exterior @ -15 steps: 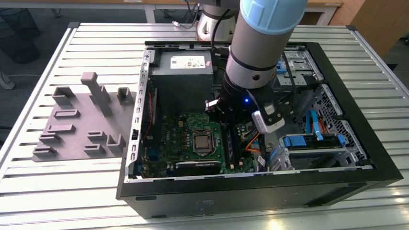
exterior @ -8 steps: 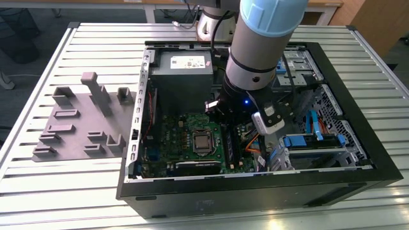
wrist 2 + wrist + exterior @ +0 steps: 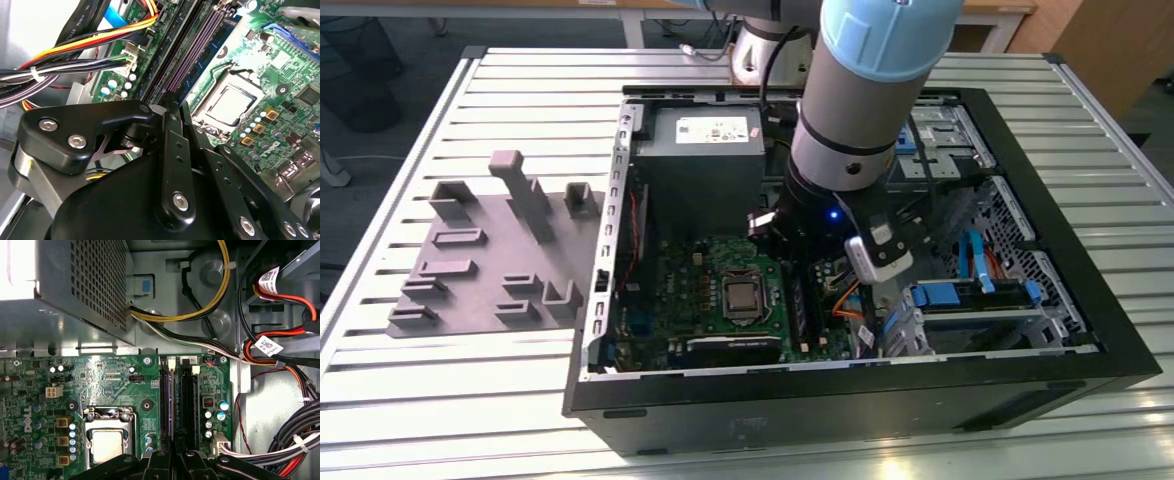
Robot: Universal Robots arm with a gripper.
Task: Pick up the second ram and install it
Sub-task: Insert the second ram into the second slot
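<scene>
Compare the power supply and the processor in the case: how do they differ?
The power supply is a tall grey box with a perforated side; the processor is a small flat silver square. Cables leave the power supply; none reach the processor, which sits in a metal frame. Both are metal-faced, inside the case.

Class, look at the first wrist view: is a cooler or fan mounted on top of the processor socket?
No. The processor sits bare in its socket on the motherboard, its metal lid uncovered.
</scene>
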